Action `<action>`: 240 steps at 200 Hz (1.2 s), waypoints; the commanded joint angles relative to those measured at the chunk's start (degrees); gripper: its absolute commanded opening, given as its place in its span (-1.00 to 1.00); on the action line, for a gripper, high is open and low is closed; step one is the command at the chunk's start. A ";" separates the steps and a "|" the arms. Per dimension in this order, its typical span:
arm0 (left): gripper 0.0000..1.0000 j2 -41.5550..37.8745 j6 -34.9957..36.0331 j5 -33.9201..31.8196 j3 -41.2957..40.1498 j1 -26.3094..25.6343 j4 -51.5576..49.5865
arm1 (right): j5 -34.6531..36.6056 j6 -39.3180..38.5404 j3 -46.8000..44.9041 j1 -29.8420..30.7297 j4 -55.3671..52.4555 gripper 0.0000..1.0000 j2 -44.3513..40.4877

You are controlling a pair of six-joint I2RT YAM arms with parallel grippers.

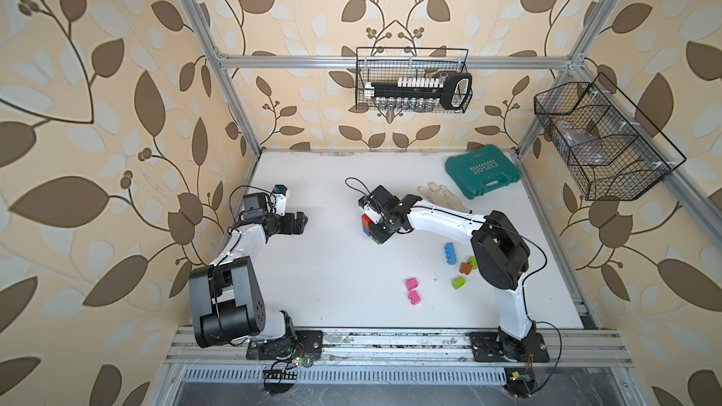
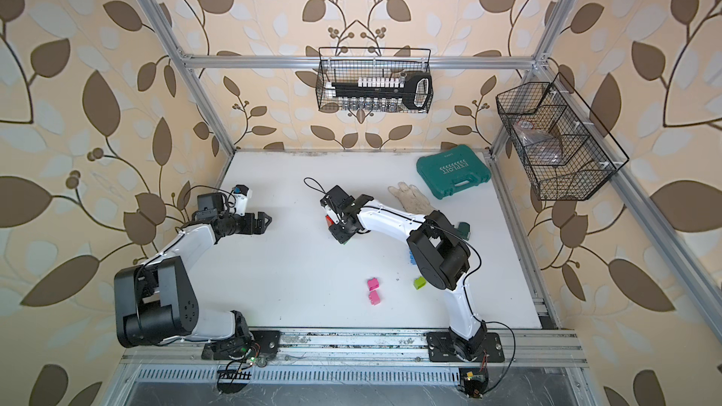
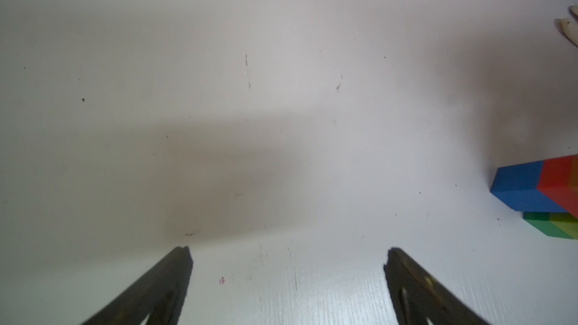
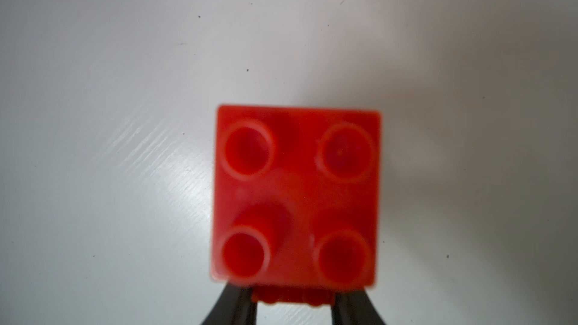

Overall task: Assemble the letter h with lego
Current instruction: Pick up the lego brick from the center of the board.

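Observation:
A lego stack stands mid-table, with red [image 1: 366, 220] over blue [image 1: 367, 231] and green [image 1: 376, 241] at its base. My right gripper [image 1: 376, 228] hangs right over it and hides most of it. The right wrist view looks down on the studded top of a red brick [image 4: 297, 195]. The right gripper [image 4: 294, 300] is partly open there around a red part at that brick's near edge. The left wrist view shows the stack's blue [image 3: 516, 187], red [image 3: 560, 182] and green [image 3: 538, 223] sides. My left gripper [image 1: 302, 222] [image 3: 287, 254] stands open and empty at the left.
Loose bricks lie front right: light blue [image 1: 450, 253], orange [image 1: 465, 267], lime [image 1: 459, 282] and two pink [image 1: 412, 290]. A white glove [image 1: 441, 195] and a teal case [image 1: 482, 171] lie at the back right. Wire baskets [image 1: 412, 80] [image 1: 601, 138] hang on the frame.

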 commanded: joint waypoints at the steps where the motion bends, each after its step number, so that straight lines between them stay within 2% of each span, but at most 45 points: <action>1: 0.98 -0.82 0.37 0.94 0.91 -0.16 -0.07 | -0.66 -0.29 -0.30 -0.23 -1.23 -0.15 0.03; 21: 0.98 -0.43 0.31 0.84 1.24 -0.16 -0.31 | -1.00 0.52 -1.89 -0.20 0.82 0.05 -2.17; 69: 0.98 -0.50 0.37 0.93 1.26 -0.16 -0.42 | -1.57 1.45 -1.59 -0.23 2.15 0.06 -3.20; 144: 0.98 -0.88 0.53 1.10 0.89 -0.15 -0.42 | -0.49 2.20 0.70 -0.26 0.26 -0.32 -0.29; 167: 0.98 -1.16 0.55 1.10 0.65 -0.16 -0.25 | -0.62 2.27 0.24 -0.32 0.30 -0.51 -0.22; 207: 0.98 -1.38 0.59 1.10 0.47 -0.15 -0.19 | -1.60 1.77 -1.52 -0.68 0.25 -0.66 0.24; 240: 0.98 -1.29 0.59 1.10 0.54 -0.16 -0.25 | -2.58 0.72 -3.99 -1.08 0.69 -0.71 -0.54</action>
